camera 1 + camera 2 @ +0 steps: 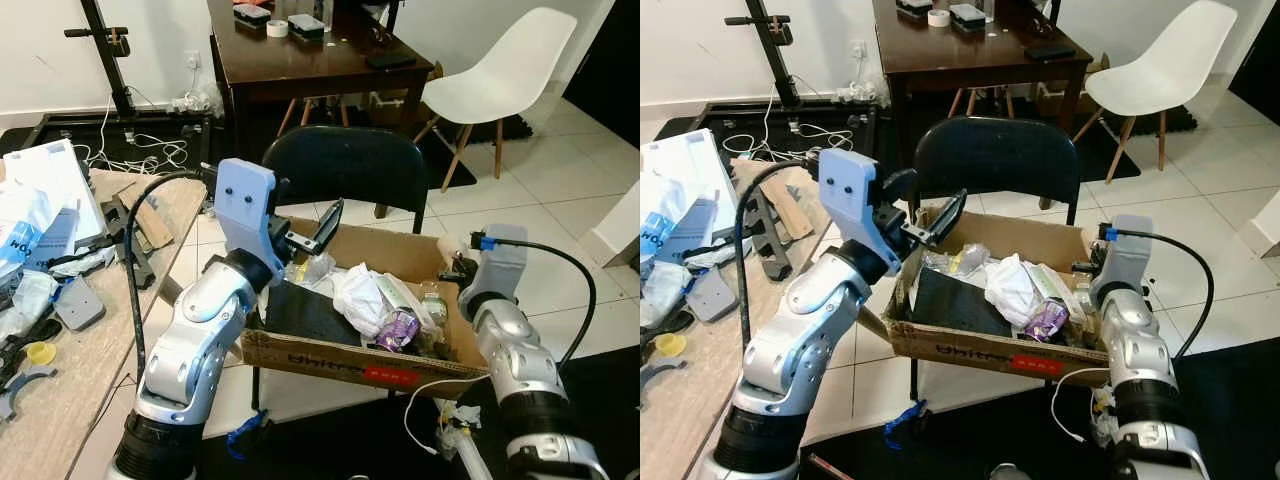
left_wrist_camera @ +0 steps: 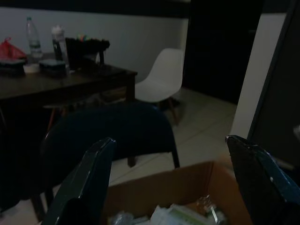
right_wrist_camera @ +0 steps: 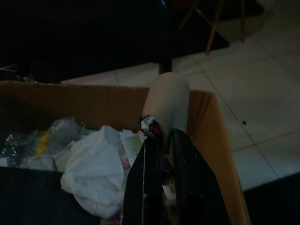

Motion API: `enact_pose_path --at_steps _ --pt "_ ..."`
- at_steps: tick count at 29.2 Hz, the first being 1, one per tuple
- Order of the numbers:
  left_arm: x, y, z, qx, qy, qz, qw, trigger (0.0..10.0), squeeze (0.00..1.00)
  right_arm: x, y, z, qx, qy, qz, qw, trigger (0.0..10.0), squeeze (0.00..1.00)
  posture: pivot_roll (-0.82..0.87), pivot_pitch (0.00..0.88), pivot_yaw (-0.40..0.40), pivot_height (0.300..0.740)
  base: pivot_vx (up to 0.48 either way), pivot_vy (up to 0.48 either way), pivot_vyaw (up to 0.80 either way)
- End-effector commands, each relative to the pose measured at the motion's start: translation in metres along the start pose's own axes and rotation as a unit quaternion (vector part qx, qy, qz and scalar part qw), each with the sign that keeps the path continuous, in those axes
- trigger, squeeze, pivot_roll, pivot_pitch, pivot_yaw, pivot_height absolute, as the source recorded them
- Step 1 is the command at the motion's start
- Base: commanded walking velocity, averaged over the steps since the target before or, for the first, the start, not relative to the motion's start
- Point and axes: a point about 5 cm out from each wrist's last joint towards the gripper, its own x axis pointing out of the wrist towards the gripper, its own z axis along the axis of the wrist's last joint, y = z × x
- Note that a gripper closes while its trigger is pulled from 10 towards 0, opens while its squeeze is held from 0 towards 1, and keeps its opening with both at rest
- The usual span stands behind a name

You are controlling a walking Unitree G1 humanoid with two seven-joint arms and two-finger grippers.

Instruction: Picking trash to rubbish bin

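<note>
1. Right gripper point(image 3: 161, 140) is clamped on a pale tube-shaped piece of trash point(image 3: 168, 101) over the right end of the cardboard box point(image 1: 330, 362); near the wall, it could drop outside.
2. Left gripper point(image 2: 176, 180) is spread, empty, over the box's left end.
3. The box overhangs the black chair point(image 1: 345, 165); a nudge may tip it.
4. Cluttered wooden table point(image 1: 60, 400) sits left.

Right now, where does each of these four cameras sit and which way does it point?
Left eye: on the head, looking down at the cardboard box of trash; both arms show.
Right eye: beside it, same scene.
Left wrist: looks between the open left gripper over the box toward the white chair.
Right wrist: along the right gripper, shut on a wrapper; shares the box.
</note>
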Motion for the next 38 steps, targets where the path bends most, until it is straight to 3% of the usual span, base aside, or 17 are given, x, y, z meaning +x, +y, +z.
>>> enact_pose_path --at_steps 1,9,12,18,19,25,31,37,38 --pt "0.002 0.005 -0.005 0.023 0.023 0.004 0.999 10.0 0.00 0.005 -0.005 0.000 -0.003 -0.007 -0.006 1.000 10.0 0.00 0.04 0.189 0.012 0.740 0.000 0.000 0.00" --pt "0.007 0.010 -0.016 0.070 0.073 0.003 0.995 10.0 0.00 0.015 -0.003 0.016 0.001 -0.035 0.004 0.999 10.0 0.00 0.05 0.206 0.040 0.740 0.000 0.000 0.00" --pt "0.004 0.022 -0.028 0.107 0.116 0.045 0.986 10.0 0.00 0.018 0.011 0.029 0.002 -0.069 0.042 0.997 10.0 0.00 0.04 0.209 0.055 0.740 0.000 0.000 0.00" --pt "0.004 0.031 -0.033 0.117 0.125 0.071 0.983 10.0 0.00 0.018 0.025 0.030 -0.008 -0.077 0.082 0.994 10.0 0.00 0.04 0.209 0.055 0.740 0.000 0.000 0.00" --pt "0.004 0.029 -0.034 0.109 0.128 0.055 0.984 10.0 0.00 0.018 0.030 0.026 -0.013 -0.068 0.099 0.993 10.0 0.00 0.04 0.208 0.046 0.740 0.000 0.000 0.00" --pt "-0.003 0.013 -0.044 0.115 0.162 -0.025 0.980 10.0 0.00 0.018 0.030 0.020 -0.016 -0.049 0.098 0.994 10.0 0.00 0.04 0.206 0.044 0.740 0.000 0.000 0.00" --pt "-0.002 -0.007 -0.042 0.094 0.145 -0.089 0.981 10.0 0.00 0.019 0.030 0.019 -0.023 -0.042 0.103 0.994 10.0 0.00 0.04 0.198 0.046 0.740 0.000 0.000 0.00" --pt "0.001 -0.009 -0.039 0.078 0.135 -0.086 0.984 10.0 0.00 0.019 0.033 0.014 -0.016 -0.028 0.123 0.992 10.0 0.00 0.03 0.198 0.042 0.740 0.000 0.000 0.00" --pt "0.002 -0.009 -0.038 0.078 0.131 -0.085 0.985 10.0 0.00 0.019 0.033 0.014 -0.014 -0.029 0.125 0.992 10.0 0.42 0.03 0.198 0.042 0.740 0.000 0.000 0.00"
